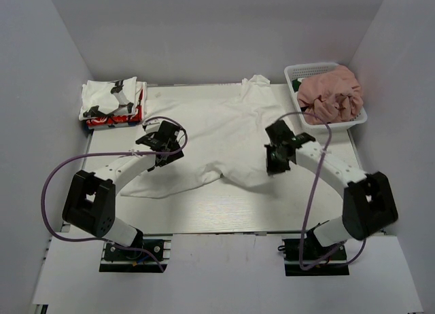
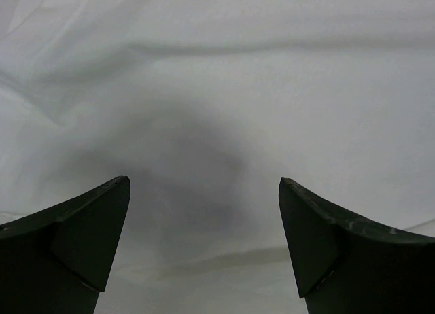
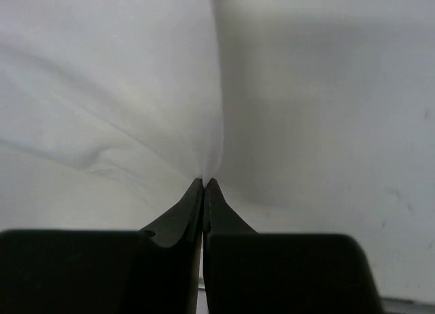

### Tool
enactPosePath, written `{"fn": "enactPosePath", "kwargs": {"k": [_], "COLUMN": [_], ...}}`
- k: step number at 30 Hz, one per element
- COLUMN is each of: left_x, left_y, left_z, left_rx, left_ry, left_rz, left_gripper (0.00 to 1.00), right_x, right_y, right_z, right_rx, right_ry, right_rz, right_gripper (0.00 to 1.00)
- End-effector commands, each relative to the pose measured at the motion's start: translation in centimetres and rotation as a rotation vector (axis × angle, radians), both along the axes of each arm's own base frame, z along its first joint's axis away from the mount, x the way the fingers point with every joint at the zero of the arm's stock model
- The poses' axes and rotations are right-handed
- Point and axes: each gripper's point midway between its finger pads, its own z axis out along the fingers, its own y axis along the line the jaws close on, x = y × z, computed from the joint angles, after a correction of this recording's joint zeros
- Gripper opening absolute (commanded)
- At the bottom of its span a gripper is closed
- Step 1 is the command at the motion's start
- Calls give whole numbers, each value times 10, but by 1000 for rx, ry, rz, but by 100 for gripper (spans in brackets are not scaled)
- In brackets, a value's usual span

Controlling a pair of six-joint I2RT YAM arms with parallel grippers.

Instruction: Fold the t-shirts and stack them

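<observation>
Left hand [image 2: 204,185] up close: fingers [image 2: 81,232] spread wide, nothing between them, only white cloth below. The tips don't touch it. Top view puts this hand [image 1: 166,141] over the left side of the large white t-shirt [image 1: 224,124].

Right hand [image 3: 204,180]: fingers pressed together, pinching a ridge of the same white shirt [image 3: 102,90] at the tips, with creases running into the pinch. From above, that hand [image 1: 275,161] sits at the shirt's near-right part.

Large white t-shirt lies spread across the middle of the table [image 1: 238,212], collar at the far edge, near hem rumpled and uneven.

Far left: folded white-with-black-patches t-shirt [image 1: 112,96] stacked on a folded red t-shirt [image 1: 109,121], only the red edge showing.

Far right: white mesh basket [image 1: 319,68] with the dusty pink t-shirt [image 1: 331,93] bunched inside, heaped above the rim.
</observation>
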Motion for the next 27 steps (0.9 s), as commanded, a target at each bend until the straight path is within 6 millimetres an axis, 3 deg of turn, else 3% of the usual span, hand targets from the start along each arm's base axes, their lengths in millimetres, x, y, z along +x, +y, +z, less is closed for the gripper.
{"fn": "enactPosePath", "kwargs": {"k": [1,6,8,13,16,17,22,23,25,26,27], "left_x": [7,5,3,0,0,3,12,18,19,20,22], "left_y": [-4,-9,-10,-11,-7,-7,-11,-12,-12,-10,-11], "left_z": [16,15,11,12,11,15,20,26,26,30,33], "left_rx": [-31,-54,-54,-62,-48,-43,-53,-56,-47,-39,-43], "left_ry": [-60,-55,-34,-22,-15,-27,-51,-77,-69,-74,-83], "left_rz": [-21,-44,-48,-44,-25,-20,-20,-16,-24,-19,-19], "left_gripper": [100,100,100,100,100,100,100,100,100,100,100], "right_x": [-83,-153,-168,-167,-152,-149,-82,-46,-40,-14,-20], "right_y": [-37,-73,-85,-88,-86,-83,-49,-30,0,21,37], "right_z": [-9,-14,-17,-2,21,24,42,46,45,47,45], "right_rx": [-51,-98,-123,-92,-76,-62,51,113,236,298,361], "right_ry": [223,360,379,312,243,229,7,-105,-108,-179,-154], "right_rz": [-76,-212,-308,-344,-339,-304,-156,-102,-6,48,108], "right_gripper": [0,0,11,34,37,51,72,90,90,90,90]}}
